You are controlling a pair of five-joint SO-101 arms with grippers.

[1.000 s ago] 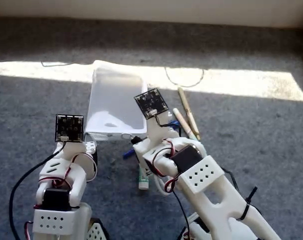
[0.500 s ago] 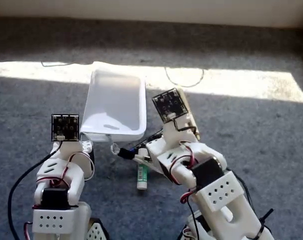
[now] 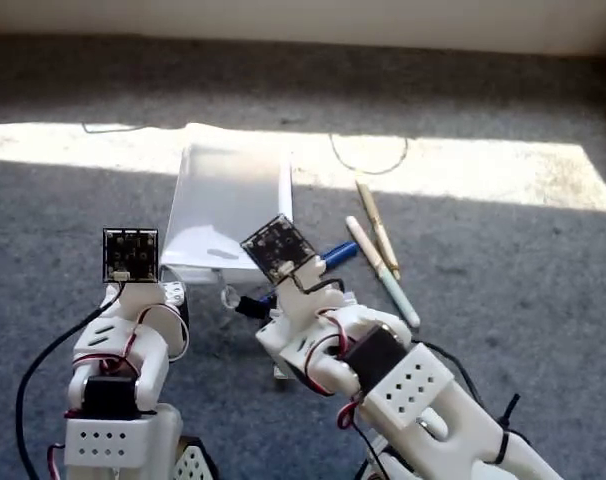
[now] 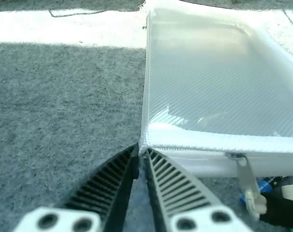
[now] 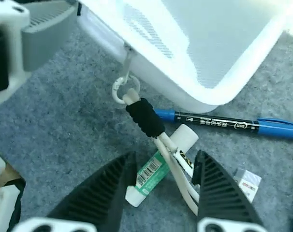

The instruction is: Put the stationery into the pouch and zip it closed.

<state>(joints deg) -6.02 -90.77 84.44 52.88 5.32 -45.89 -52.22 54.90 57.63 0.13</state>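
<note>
The left hand is clamped on a near corner of the pouch, which lies flat on the carpet. The right hand hangs with its fingers apart over the glue stick and the zip cord. Both lie just beside the pouch, with a blue pen next to them.

A grey carpet covers the whole surface, and a bright sunlit strip crosses it. 1 thin wire loop lies on that strip. A 2nd thin wire lies along the strip's far edge. Beyond the strip runs a pale wall.
</note>
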